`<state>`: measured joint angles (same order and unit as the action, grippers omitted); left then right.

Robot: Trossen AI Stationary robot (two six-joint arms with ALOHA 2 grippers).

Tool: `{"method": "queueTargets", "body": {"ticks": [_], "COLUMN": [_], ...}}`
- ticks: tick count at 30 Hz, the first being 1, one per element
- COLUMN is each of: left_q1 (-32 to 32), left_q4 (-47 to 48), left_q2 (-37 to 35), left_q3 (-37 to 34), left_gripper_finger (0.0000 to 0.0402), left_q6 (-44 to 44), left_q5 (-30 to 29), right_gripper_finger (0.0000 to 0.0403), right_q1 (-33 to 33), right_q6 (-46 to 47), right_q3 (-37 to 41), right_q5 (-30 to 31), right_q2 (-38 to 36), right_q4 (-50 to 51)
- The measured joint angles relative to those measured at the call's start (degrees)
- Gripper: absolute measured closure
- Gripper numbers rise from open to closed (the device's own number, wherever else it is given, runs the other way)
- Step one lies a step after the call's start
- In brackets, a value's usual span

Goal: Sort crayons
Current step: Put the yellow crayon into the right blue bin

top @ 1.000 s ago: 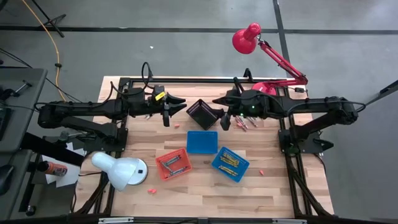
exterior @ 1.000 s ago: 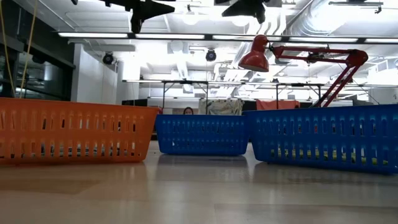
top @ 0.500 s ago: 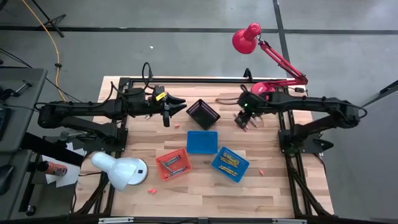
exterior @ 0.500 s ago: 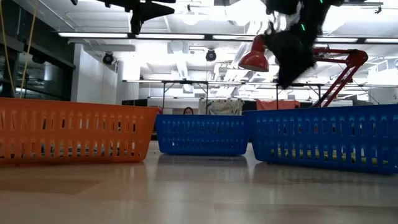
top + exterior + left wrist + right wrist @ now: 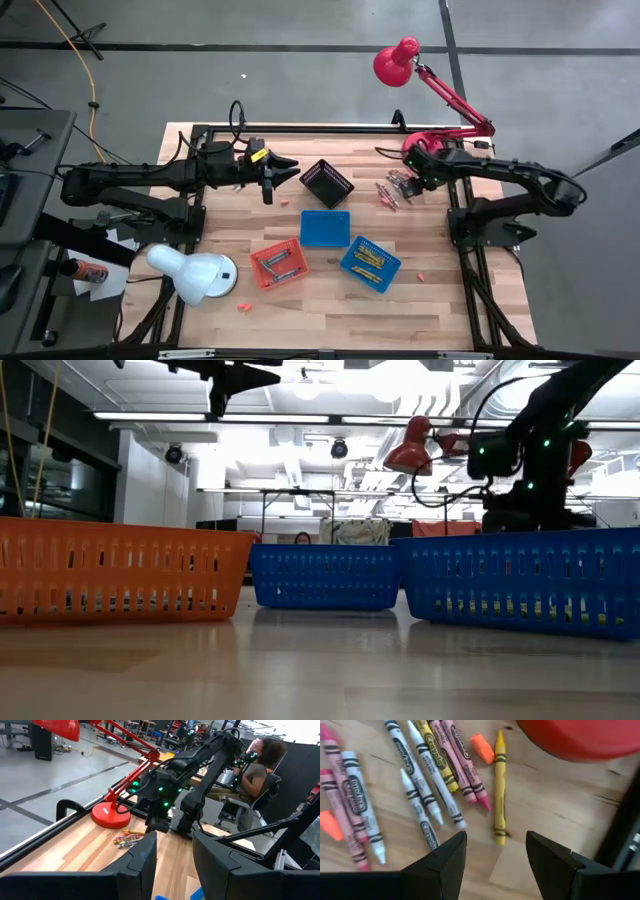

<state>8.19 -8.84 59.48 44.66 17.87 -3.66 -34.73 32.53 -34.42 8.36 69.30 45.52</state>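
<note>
The right pincer (image 5: 495, 852), fingers spread and empty, hangs over loose crayons (image 5: 432, 775) near the tabletop's (image 5: 330, 300) far right edge (red lamp base (image 5: 580, 737) cut off). The left pincer (image 5: 272, 174), also spread, waits mid-left.

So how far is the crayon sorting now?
Partly done: the orange basket and one blue basket hold crayons. In hand: the open right gripper hangs over the loose pile by the red lamp base. Left: that pile and strays on the table; the left gripper waits, open.
</note>
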Motion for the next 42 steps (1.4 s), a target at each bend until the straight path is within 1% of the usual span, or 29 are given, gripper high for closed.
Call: {"method": "queueTargets", "body": {"ticks": [6,12,16,19,21,22,23,25,27,28,30,32,35,37,40,42], "left_q1": [0.02,0.02,0.04,0.04,0.04,0.04,0.04,0.04,0.07,0.07,0.07,0.04,0.04,0.04,0.04,0.04], "left_q4": [-0.03,-0.02,-0.02,-0.02,-0.02,-0.01,0.11,-0.09,-0.09,-0.07,0.06,-0.09,-0.11,-0.02,-0.02,-0.06], "left_q2": [0.00,0.00,0.00,0.00,0.00,-0.06,-0.33,-1.20,-2.23,-2.73,-3.87,-5.00,-5.95,-6.05,-5.95,-5.50], "left_q3": [0.00,0.00,0.00,0.00,0.00,0.00,-0.01,-0.02,-0.02,-0.02,-0.02,-0.02,-0.02,-0.02,-0.02,-0.02], "left_gripper_finger": [0.0289,0.0289,0.0289,0.0289,0.0289,0.0289,0.0289,0.0289,0.0289,0.0289,0.0289,0.0289,0.0289,0.0289,0.0289,0.0289], "left_q6": [0.04,1.58,1.55,1.53,1.53,1.53,1.53,1.51,1.51,1.49,1.02,-0.47,-2.37,-2.53,-2.36,-0.95], "left_q5": [-0.14,-0.23,-0.22,-0.22,-0.22,-0.22,-0.22,-0.22,-0.24,-0.30,-0.74,-1.35,-2.22,-2.85,-2.90,-2.89], "right_gripper_finger": [0.0207,0.0237,0.0275,0.0327,0.0373,0.0386,0.0391,0.0386,0.0392,0.0396,0.0397,0.0398,0.0400,0.0400,0.0401,0.0402], "right_q1": [-3.95,-6.05,-6.26,-6.16,-6.15,-6.17,-6.17,-5.77,-5.12,-4.59,-3.19,-1.17,3.46,6.90,12.22,15.70], "right_q6": [-5.06,-8.76,-9.54,-10.87,-11.22,-11.65,-11.88,-11.58,-11.00,-10.29,-7.56,-2.83,4.09,7.78,9.28,8.94], "right_q3": [0.08,-0.14,-0.23,-0.21,-0.11,-0.05,-0.03,0.15,0.45,0.42,0.25,0.21,0.21,0.21,0.08,0.08], "right_q5": [-0.47,-2.75,-3.33,-3.79,-3.87,-3.51,-3.34,-2.44,-1.88,-1.87,-3.52,-5.84,-6.78,-6.45,-4.68,-3.63], "right_q2": [5.65,10.93,12.68,12.87,12.37,11.78,10.99,8.93,5.51,3.71,-0.69,-5.10,-11.48,-13.93,-14.46,-12.80], "right_q4": [-2.47,-3.59,-3.92,-3.95,-3.40,-2.83,-2.38,-0.37,3.52,3.14,2.89,2.29,-5.36,-13.70,-30.38,-41.73]}}
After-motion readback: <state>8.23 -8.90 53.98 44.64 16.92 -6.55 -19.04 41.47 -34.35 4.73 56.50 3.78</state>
